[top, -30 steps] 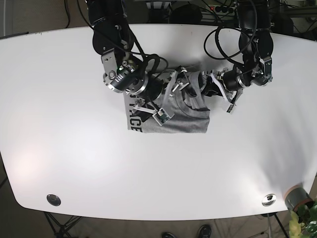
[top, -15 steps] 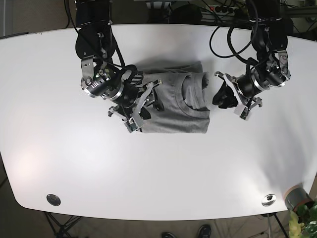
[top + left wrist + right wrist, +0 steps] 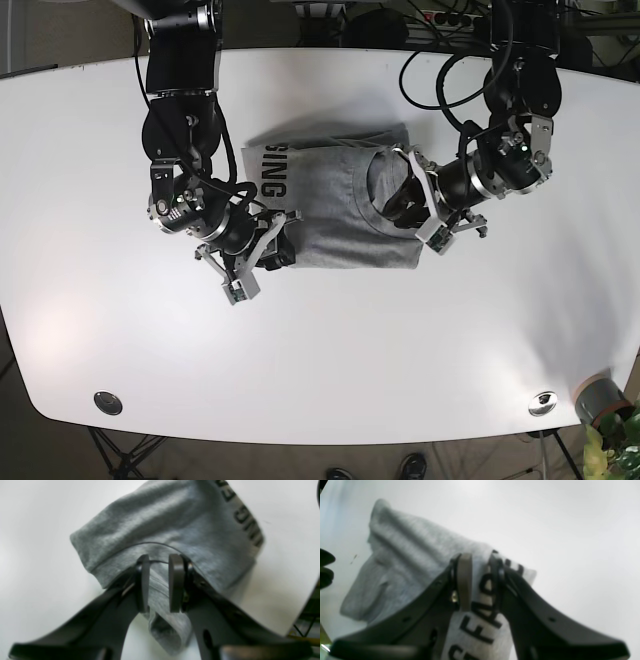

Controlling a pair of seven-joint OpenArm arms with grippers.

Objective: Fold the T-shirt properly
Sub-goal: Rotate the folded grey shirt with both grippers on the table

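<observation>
Folding looks nearly done: the grey T-shirt (image 3: 345,210) lies compact, left gripper (image 3: 159,583) and right gripper (image 3: 480,580) each narrow, empty above its cloth.

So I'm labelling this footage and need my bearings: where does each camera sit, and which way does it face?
Base: high above the white table, looking straight down; both arms flank the grey T-shirt, the left hand on this view's right, the right hand on its left.
Left wrist: on the left arm, looking along its hand, whose fingers hover above a fold of the T-shirt.
Right wrist: on the right arm, looking along its hand at the T-shirt's lettered edge.
Shared: all three show the T-shirt and table.
</observation>
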